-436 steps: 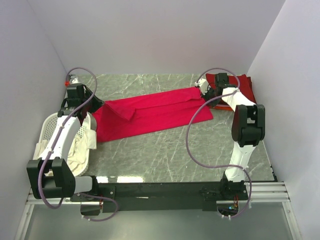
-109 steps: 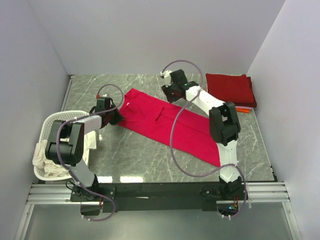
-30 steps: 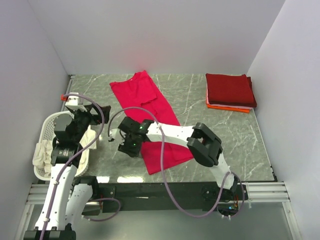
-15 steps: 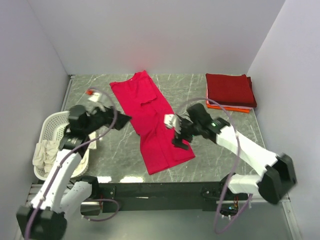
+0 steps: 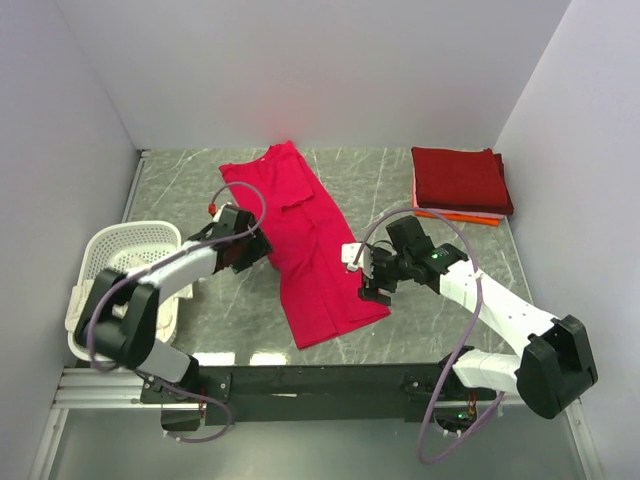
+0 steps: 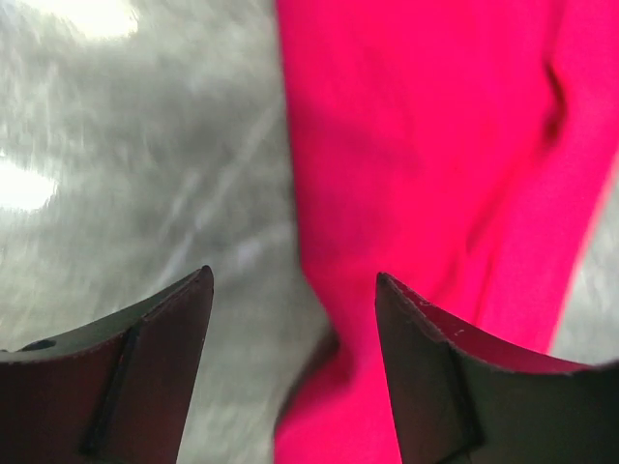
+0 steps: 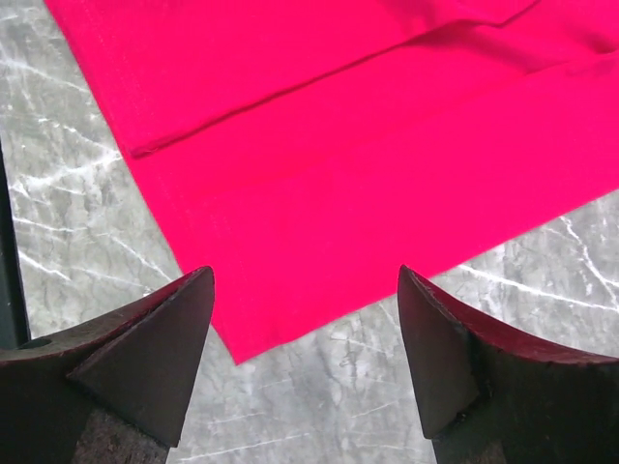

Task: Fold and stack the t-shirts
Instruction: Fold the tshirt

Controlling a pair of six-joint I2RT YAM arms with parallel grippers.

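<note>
A large bright crimson-red cloth t-shirt (image 5: 305, 250), folded lengthwise into a long strip, is laid diagonally across the middle of the grey marbled worktop (image 5: 230, 310), w/ one end twd the back wall. The left gripper (image 6: 293, 280) is seen w/ jaws apart over the strip's left edge, abt mid-length; nothing is clamped. The right gripper (image 7: 305, 275) is held w/ jaws apart above the strip's near right edge, also w/o a grip. A folded dark maroon-red t-shirt (image 5: 460, 178) is stacked on an orange one (image 5: 455, 214) in the far right corner. A white slotted plastic laundry basket (image 5: 150, 228) is placed at the left.
</note>
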